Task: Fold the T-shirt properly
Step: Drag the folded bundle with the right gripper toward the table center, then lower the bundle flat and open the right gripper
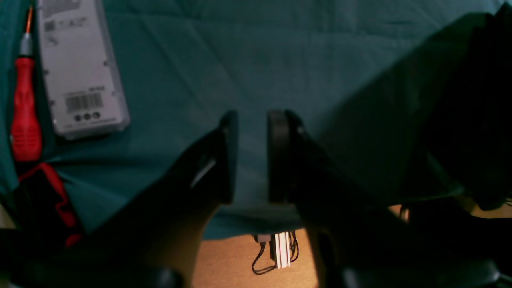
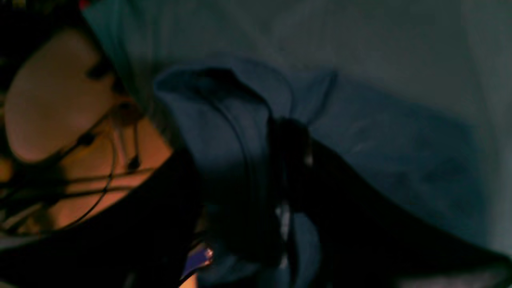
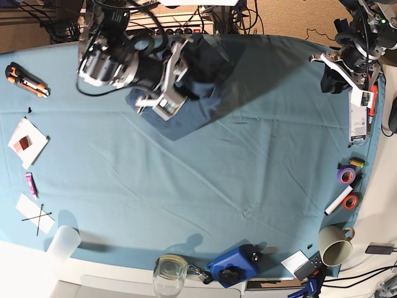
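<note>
The T-shirt lies bunched in a dark navy heap at the far side of the table, on the lighter teal tablecloth. My right gripper hangs right over the heap. In the blurred right wrist view, T-shirt fabric drapes over one finger and gathers in folds at the tip of the other dark finger. The right gripper holds part of the cloth up off the table. My left gripper hovers far off by the table's edge, fingers apart, with only tablecloth below them.
A grey boxed item and a red screwdriver lie beside my left gripper. Tape rolls, a mug, a blue device, a glass, a paper cup and a utility knife line the table's edges.
</note>
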Controlling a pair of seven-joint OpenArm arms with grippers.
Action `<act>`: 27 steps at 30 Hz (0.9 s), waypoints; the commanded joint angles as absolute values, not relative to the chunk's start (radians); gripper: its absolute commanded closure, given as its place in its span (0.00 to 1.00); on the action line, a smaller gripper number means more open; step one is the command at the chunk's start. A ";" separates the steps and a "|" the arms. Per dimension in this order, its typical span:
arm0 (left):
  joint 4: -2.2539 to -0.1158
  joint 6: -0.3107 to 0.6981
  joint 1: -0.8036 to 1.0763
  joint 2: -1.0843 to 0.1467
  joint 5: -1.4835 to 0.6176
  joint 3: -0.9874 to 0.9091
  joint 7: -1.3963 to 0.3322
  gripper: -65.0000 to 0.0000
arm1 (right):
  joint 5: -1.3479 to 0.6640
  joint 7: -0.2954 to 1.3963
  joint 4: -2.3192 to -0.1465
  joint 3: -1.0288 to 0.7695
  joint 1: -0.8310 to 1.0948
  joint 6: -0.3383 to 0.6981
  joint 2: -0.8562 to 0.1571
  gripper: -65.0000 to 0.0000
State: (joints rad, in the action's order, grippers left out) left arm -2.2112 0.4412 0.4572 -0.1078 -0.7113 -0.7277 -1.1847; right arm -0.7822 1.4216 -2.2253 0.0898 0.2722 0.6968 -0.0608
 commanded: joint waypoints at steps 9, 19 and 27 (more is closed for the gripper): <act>-2.225 0.445 0.477 -0.111 -0.727 -0.731 -1.156 0.82 | -0.748 1.319 -2.241 0.125 0.265 0.698 -0.077 0.67; -2.225 0.445 0.494 -0.111 -0.725 -0.731 -1.151 0.82 | -0.661 1.299 -2.236 0.125 0.243 0.698 -0.079 0.67; -2.225 0.445 0.498 -0.111 -0.726 -0.731 -1.132 0.82 | -0.694 1.152 -2.238 0.125 0.228 0.698 -0.113 0.67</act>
